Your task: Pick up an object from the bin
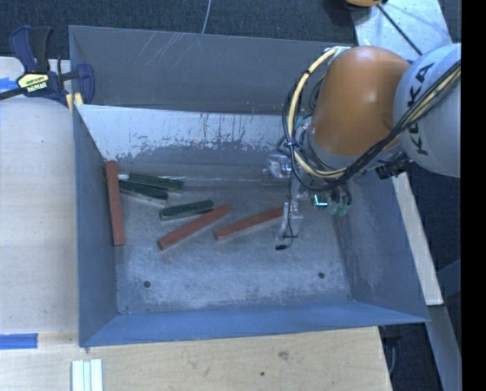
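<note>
Nearest candidate: red-brown flat stick (247,225), lying flat on the bin floor. Its near end sits right at the gripper (285,239), and the rest runs away from the tool toward the view's left. From this angle I can't say whether the tool touches it or just sits beside the end.

Gripper state: can't tell whether it's released or clenched, the tip is too thin to read. Nothing is visibly held.

Going outward from the tool:
- Second red-brown stick (194,227), just past the first one's far end and roughly parallel to it.
- Dark green stick (186,210), touching or just beside that second stick.
- Another dark green stick (149,188), further off toward the back wall.
- Third red-brown stick (115,204), farthest from the tool, along the bin (226,316) wall opposite the arm.

Step, my read: approach/descent, pre-grasp, no lift.

Next move likely needs the tool centred across the stick's narrow width rather than off its end, then a close and a straight lift. An end grab risks the stick pivoting out.
</note>
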Motion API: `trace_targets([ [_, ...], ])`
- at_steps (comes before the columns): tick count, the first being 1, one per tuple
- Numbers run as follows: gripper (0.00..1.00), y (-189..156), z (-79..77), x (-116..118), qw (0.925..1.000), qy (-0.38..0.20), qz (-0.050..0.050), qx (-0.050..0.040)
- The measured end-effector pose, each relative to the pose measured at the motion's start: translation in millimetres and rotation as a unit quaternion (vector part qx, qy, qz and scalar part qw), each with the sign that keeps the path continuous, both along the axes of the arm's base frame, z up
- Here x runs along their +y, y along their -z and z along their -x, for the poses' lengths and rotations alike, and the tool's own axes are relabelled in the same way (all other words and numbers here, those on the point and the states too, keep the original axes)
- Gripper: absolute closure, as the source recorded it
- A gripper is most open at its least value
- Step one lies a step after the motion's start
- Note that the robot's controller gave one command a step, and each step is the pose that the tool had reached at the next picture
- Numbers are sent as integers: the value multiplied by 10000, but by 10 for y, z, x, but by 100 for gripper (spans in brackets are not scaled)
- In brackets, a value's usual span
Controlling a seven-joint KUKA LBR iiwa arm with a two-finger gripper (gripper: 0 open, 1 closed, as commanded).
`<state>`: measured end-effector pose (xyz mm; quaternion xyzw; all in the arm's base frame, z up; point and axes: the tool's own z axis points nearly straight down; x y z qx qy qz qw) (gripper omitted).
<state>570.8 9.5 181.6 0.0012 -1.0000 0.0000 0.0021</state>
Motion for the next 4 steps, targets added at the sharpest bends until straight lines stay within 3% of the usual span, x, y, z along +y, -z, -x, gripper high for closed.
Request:
trace_targets([
  [1, 0, -42, -18, 0, 10000, 1, 0, -40],
  [2, 0, 350, -84, -37, 10000, 4, 0, -86],
  [3, 100, 1105, -142, -287, 9999, 153, 0, -45],
  [4, 100, 1105, -142, -288, 9999, 154, 0, -45],
])
